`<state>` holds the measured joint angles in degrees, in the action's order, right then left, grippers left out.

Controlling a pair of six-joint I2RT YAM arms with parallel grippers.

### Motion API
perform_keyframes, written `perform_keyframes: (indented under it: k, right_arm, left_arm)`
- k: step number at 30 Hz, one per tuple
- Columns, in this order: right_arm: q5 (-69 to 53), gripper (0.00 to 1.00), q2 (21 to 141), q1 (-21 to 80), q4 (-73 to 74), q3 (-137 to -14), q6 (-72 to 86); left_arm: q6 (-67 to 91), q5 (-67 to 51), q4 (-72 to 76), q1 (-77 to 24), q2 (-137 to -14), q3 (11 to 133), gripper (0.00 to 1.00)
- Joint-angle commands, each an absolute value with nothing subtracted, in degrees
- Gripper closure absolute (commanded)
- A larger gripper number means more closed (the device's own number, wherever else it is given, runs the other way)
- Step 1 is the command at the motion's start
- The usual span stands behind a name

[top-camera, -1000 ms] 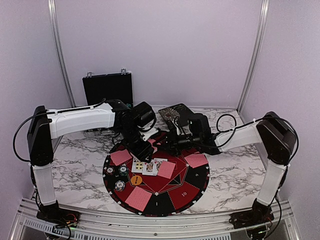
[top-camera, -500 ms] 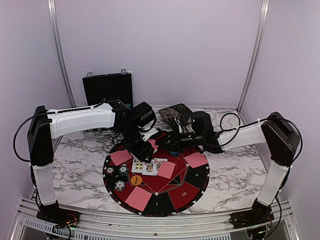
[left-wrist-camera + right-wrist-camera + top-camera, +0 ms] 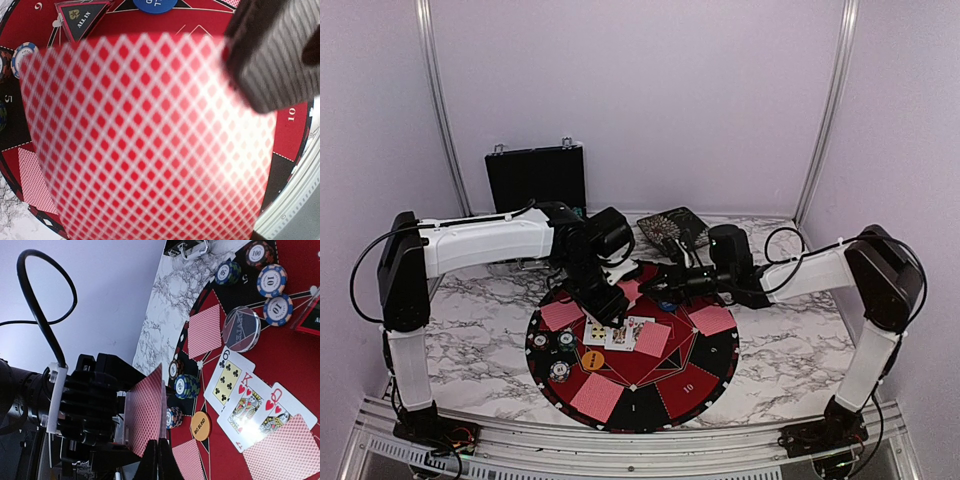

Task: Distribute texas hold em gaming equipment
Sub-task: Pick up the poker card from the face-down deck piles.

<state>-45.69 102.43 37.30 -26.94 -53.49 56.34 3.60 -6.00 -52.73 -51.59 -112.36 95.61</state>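
Left arm bends down over mat (image 3: 710,365), left tool (image 3: 608,302) clamping red-backed card (image 3: 150,140). Right arm reaches across, right tool (image 3: 159,460) narrow at card edge; grip cannot be told.

The red-backed, diamond-patterned playing card (image 3: 145,145) fills the left wrist view as a blur, hiding most of the round red-and-black mat (image 3: 200,17). A blue button disc (image 3: 157,5) is cut off by the top edge. From above, the left arm (image 3: 490,240) and right arm (image 3: 800,270) cover the mat's far side.
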Motion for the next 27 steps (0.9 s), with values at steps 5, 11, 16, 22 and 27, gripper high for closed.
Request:
perform_keyframes:
  k: [5,11,16,22,27]
  right_arm:
    - [-51.94,1.0,99.19,31.7,-26.84,-50.91,54.34]
    - [-57.04,1.0,97.81,28.38,-26.4,-48.4,52.44]
    - [-60.71,1.0,96.44,25.78,-21.15,-47.22,46.46]
    - [-59.64,1.0,94.66,25.31,-7.22,-47.23,34.83]
    - [-59.88,1.0,94.3,25.22,-8.1,-45.55,35.05]
  left_arm:
    - [3.08,-5.95,-53.7,-51.75,-112.65,95.31,0.65]
    - [3.1,-5.96,-53.7,-51.64,-112.46,94.86,0.65]
    - [3.16,-5.61,-53.65,-51.6,-111.99,93.95,0.65]
    - [2.73,-5.36,-53.61,-51.58,-112.25,93.08,0.65]
    - [2.38,-5.69,-53.53,-51.51,-112.84,93.97,0.65]
